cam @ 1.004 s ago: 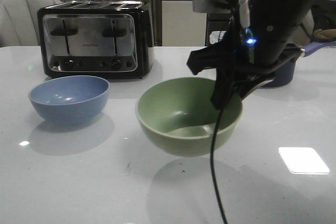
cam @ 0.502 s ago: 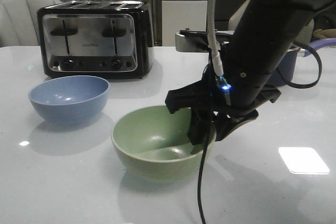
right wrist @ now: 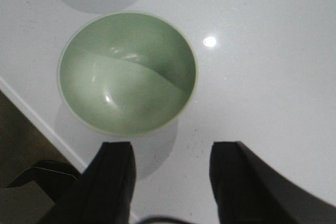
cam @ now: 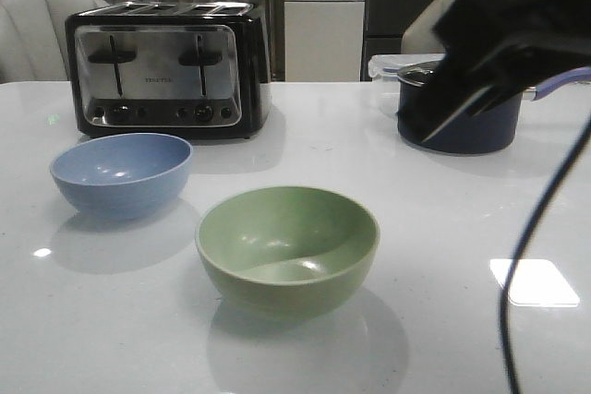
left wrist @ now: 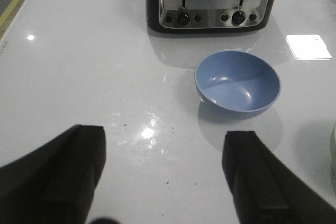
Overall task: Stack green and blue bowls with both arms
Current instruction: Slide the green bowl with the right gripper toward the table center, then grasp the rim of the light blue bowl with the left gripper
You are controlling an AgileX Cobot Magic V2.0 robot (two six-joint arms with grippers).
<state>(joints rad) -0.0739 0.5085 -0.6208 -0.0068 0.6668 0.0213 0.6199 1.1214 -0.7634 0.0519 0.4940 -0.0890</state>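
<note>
The pale green bowl (cam: 288, 246) stands upright on the white table, in the middle near the front. The blue bowl (cam: 121, 173) stands upright to its left, apart from it. My right arm (cam: 522, 25) is raised at the upper right, clear of both bowls. In the right wrist view my right gripper (right wrist: 170, 177) is open and empty, above the table just beside the green bowl (right wrist: 127, 72). In the left wrist view my left gripper (left wrist: 165, 174) is open and empty over bare table, with the blue bowl (left wrist: 238, 87) ahead of it. The left arm is out of the front view.
A chrome and black toaster (cam: 171, 66) stands at the back left, just behind the blue bowl. A dark navy saucepan (cam: 466, 122) with a purple-blue handle stands at the back right, under my right arm. The arm's black cable (cam: 531, 256) hangs at the right front. The table's near edge (right wrist: 37, 119) runs close to the green bowl.
My right gripper lowered the green bowl to the table, moving it left, let go of it, and has lifted away up and to the right. The blue bowl has not moved.
</note>
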